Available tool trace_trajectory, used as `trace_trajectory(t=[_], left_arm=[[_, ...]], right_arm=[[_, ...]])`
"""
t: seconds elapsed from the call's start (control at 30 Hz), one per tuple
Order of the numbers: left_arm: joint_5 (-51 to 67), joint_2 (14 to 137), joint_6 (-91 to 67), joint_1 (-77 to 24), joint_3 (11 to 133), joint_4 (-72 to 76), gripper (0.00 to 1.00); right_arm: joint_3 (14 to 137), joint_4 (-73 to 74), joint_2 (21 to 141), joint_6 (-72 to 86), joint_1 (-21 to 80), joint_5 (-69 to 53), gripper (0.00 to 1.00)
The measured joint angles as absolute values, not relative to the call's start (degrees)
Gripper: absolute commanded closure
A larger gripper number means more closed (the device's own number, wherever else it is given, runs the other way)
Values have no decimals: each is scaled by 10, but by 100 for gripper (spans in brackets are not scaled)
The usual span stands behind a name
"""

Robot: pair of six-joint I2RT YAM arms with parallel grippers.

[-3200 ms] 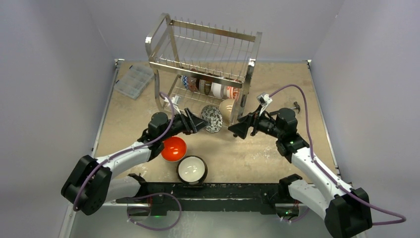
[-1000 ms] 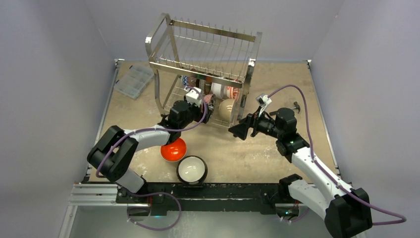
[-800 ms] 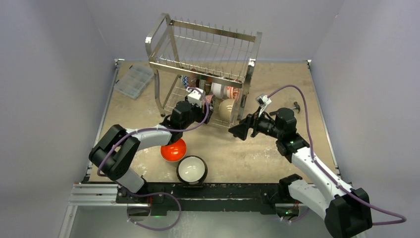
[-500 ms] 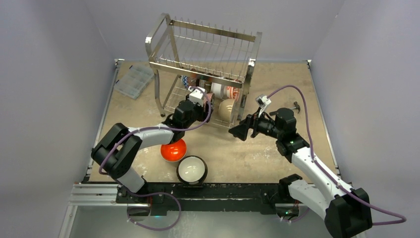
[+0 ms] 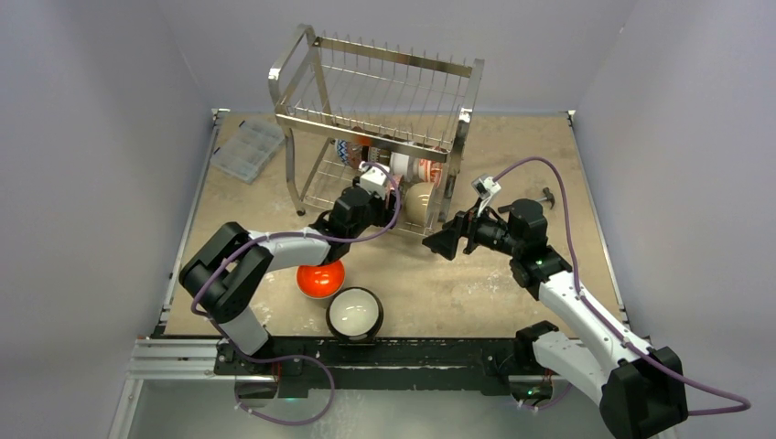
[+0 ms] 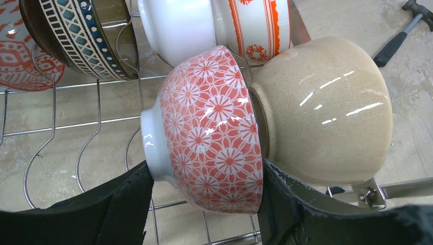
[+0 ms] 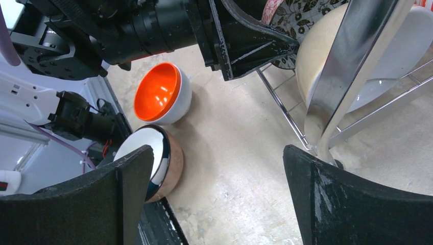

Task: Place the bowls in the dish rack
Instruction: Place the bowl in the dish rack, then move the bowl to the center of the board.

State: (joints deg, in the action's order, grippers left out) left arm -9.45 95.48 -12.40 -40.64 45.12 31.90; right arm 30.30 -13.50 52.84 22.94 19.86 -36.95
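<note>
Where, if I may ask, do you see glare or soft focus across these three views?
Left wrist: bright glare streaks on the beige bowl, smaller highlights on the red flowered bowl; sharp otherwise. Right wrist: the steel leg of the dish rack mirrors brightly; the right fingers are dark and featureless. Top external: even light, soft shadows, no blur.

I can read no text, label, brand or number in any of my views. The nearest thing to a marking is painted decoration. The flowered bowl (image 6: pixel 214 127) gripped in the left claw (image 6: pixel 204 171) carries only a red-and-white daisy pattern outside and a dark floral one inside. Just beyond that claw, the striped bowl (image 6: pixel 258 23) has orange lines and small rosettes, and the dark bowl (image 6: pixel 76 30) has a band of diamonds. None of it forms letters or figures.
</note>
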Motion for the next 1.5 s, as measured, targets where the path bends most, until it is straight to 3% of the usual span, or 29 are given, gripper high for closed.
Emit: trace_trajectory(t=[0.13,0.2,0.27,0.83,1.5], left_arm=[[-95,955,-124,-406,451,318,45],[-95,954,-124,-406,451,317,19],[-99,951,-129,-406,451,310,8],[-105,722,-234,-406,385,239,1],[-103,302,-523,-406,209,-78,2]], right_arm=[[303,-135,529,229,199,-369,1],[303,-135,529,229,199,-369,1],[303,-135,529,229,199,-370,1],[303,-131,511,231,199,-370,1],[220,-117,401,314,199,-389,1]])
